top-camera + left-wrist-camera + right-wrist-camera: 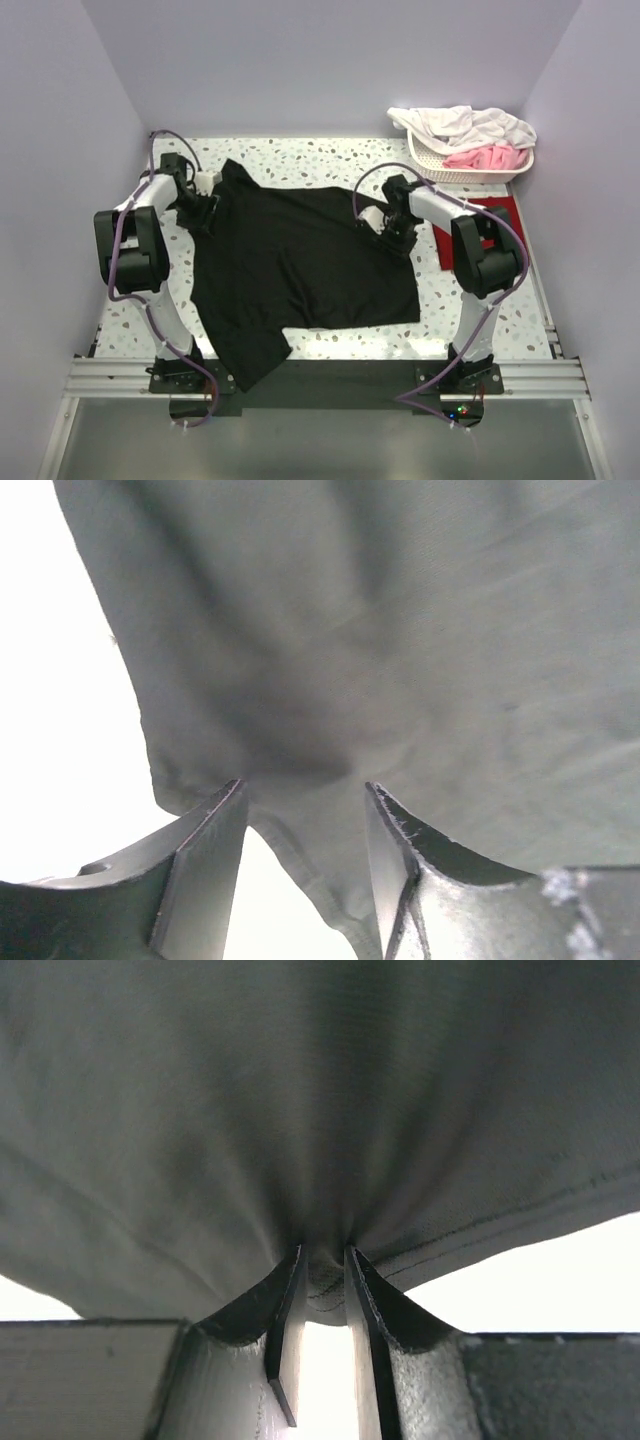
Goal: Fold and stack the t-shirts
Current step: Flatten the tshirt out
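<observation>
The black t-shirt (300, 260) lies spread over the speckled table (300, 155), one sleeve hanging toward the near edge. My left gripper (205, 205) sits at its far-left corner. In the left wrist view the left gripper (305, 787) is open, fingers apart, with the black t-shirt (400, 660) hem running between them. My right gripper (385, 228) is at the shirt's right edge. The right wrist view shows the right gripper (325, 1252) part open at a puckered fold of the black t-shirt (300, 1110). A dark red t-shirt (500, 208) lies flat at the right, partly under the right arm.
A white basket (470, 175) holding white and pink cloth stands at the back right corner. Pale walls close in the table on the left, back and right. The arm bases and a metal rail run along the near edge.
</observation>
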Motion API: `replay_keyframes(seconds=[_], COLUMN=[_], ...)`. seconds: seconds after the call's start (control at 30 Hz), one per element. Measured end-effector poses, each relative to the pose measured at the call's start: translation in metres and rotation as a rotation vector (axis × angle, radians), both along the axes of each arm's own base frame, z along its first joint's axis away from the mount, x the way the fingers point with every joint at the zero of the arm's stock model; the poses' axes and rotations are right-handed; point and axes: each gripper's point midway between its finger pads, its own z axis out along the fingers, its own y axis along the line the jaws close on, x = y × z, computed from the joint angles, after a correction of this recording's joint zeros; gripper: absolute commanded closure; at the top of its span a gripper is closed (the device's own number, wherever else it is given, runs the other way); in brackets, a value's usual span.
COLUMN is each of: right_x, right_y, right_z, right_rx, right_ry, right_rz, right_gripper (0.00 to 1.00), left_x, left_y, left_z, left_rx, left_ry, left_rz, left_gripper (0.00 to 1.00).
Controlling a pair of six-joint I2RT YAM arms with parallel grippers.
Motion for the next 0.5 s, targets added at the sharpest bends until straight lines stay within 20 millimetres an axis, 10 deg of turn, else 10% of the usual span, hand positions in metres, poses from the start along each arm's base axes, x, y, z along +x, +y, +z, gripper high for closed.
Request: replay_keyframes(seconds=[0.23,0.5], right_x=[-0.059,0.076], right_y=[0.004,0.062], right_z=[0.018,0.099], right_rx=[0.030,0.218], right_ry=[0.177,-0.174], right_rz=[0.077,-0.105], right_gripper=[0.61,0.60], left_x=[-0.007,-0.006], left_y=[0.006,0.006], left_z=[-0.018,-0.018], left_rx=[0.034,0.032], left_ry=[0.054,0.054], left_rz=[-0.004,-0.011], left_gripper=[0.49,0.48])
